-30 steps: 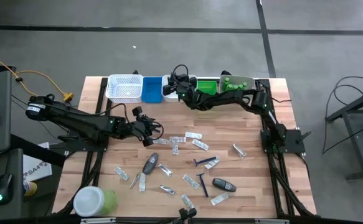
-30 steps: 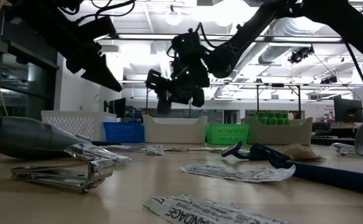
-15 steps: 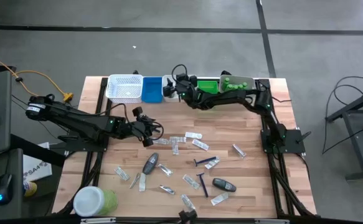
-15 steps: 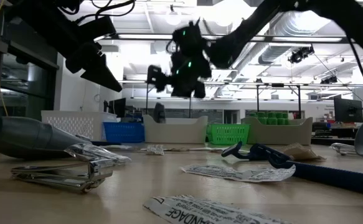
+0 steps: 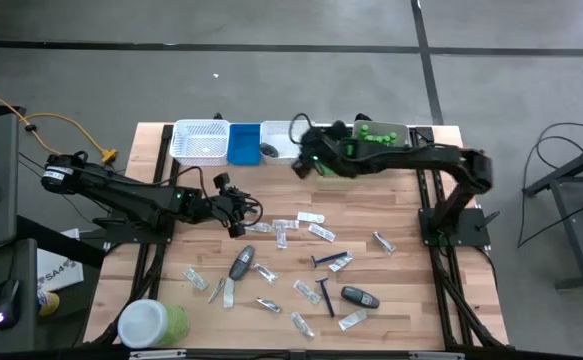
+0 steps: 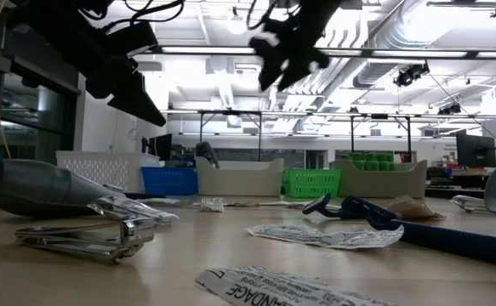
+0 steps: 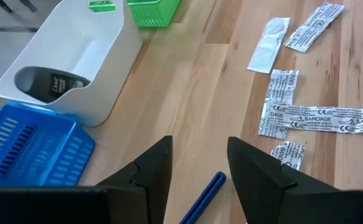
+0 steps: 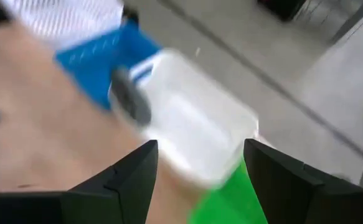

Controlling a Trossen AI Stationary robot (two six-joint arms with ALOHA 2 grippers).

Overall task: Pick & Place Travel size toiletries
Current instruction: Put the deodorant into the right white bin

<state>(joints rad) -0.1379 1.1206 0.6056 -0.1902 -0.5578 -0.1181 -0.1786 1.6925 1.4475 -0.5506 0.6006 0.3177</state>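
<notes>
Wooden tabletop [image 5: 371,200] seen from above. Right claw [image 5: 304,160] at upper centre of the frame, beside the white tray [image 5: 283,143], fingers apart, holding nothing. Dark oval piece [image 7: 50,84] lying inside that white tray. Left claw [image 5: 243,213] at centre left, half open and empty, hovering over a blue razor [image 7: 201,197]. Bandage sachets [image 5: 296,223], another razor [image 5: 325,262] and grey oval piece [image 5: 359,297] scattered across lower centre.
</notes>
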